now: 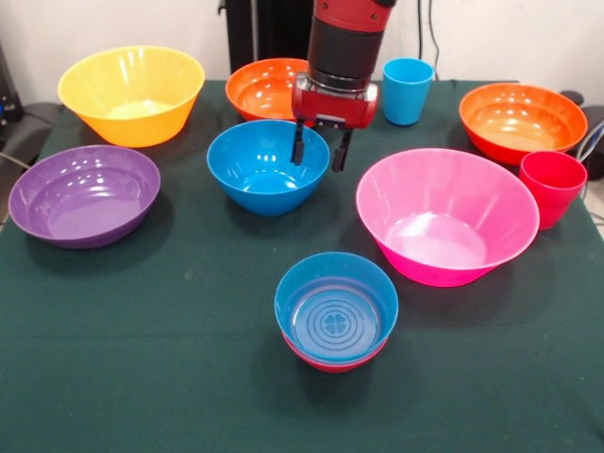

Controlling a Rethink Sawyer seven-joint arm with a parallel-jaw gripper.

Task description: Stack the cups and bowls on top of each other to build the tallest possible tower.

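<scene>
My gripper [317,162] is open and hangs over the right rim of the medium blue bowl [260,170], with one finger [297,149] inside the bowl and the other at or just outside the rim. The tower [336,316] stands near the front: the small blue bowl with the ringed base nests in the small magenta-red bowl [332,361]. The light blue cup [407,91] stands upright at the back. The red cup [552,187] stands upright at the right, next to the pink bowl [445,215].
A yellow bowl [132,94] stands at the back left and a purple bowl [83,194] at the left. One orange-red bowl [257,87] sits behind the arm, another [522,119] at the back right. All rest on a green cloth [142,359].
</scene>
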